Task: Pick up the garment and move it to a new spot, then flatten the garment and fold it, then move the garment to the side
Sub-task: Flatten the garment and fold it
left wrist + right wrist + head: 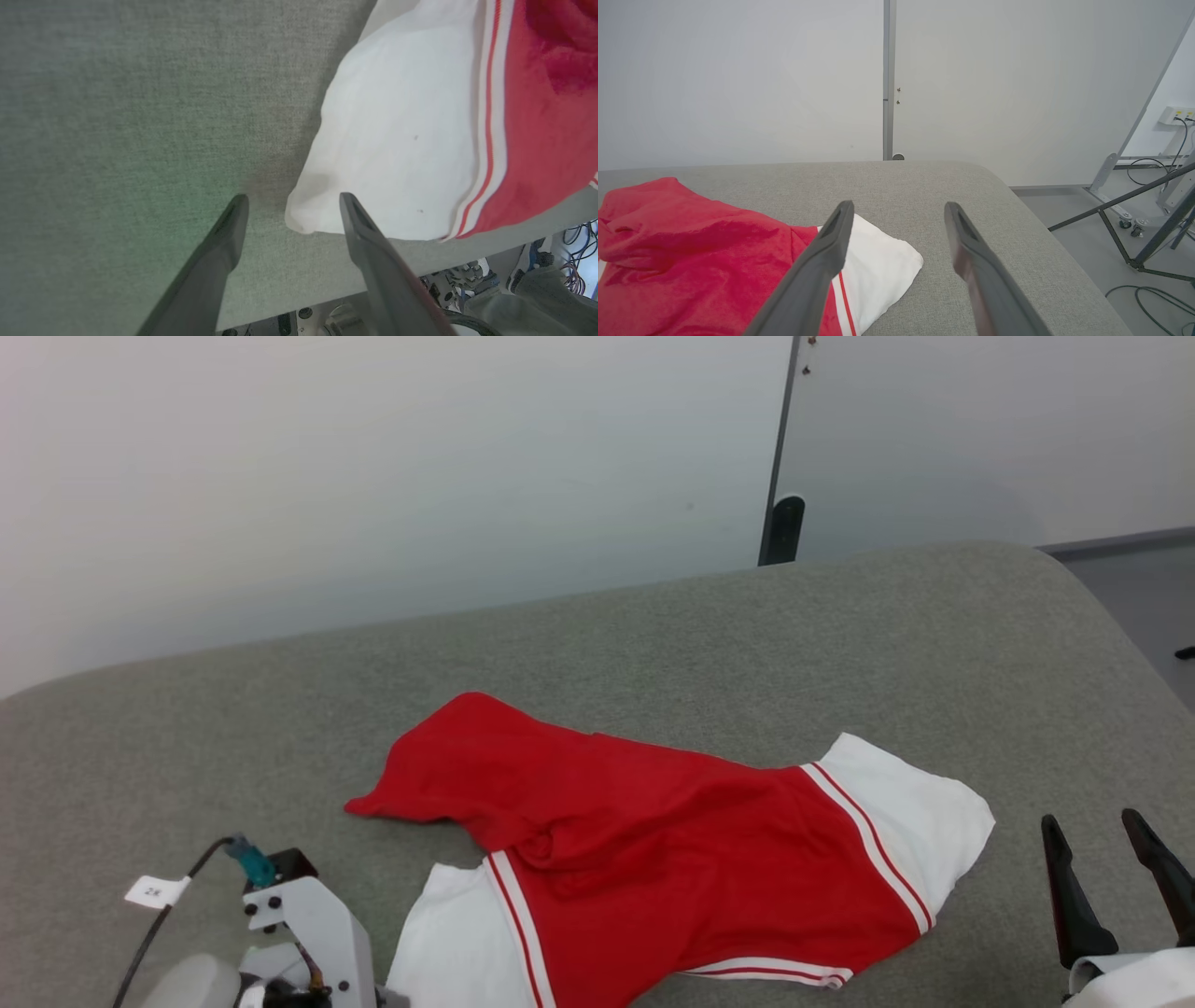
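Garment (672,859): rumpled on the grey padded table (653,635), near your front edge; red body bunched, both white sleeves splayed out.
Progress: you have nothing in hand; no flattening, fold or move aside shows. Judged early; whether this is already the new spot, you cannot tell.
Left gripper (293,198): fingers apart, empty, pointed down at the table, one tip over the corner of the left sleeve (397,140); contact unclear.
Right gripper (1092,821): fingers apart, empty, raised beside the right sleeve (924,821), clear of the cloth, pointing across the table.
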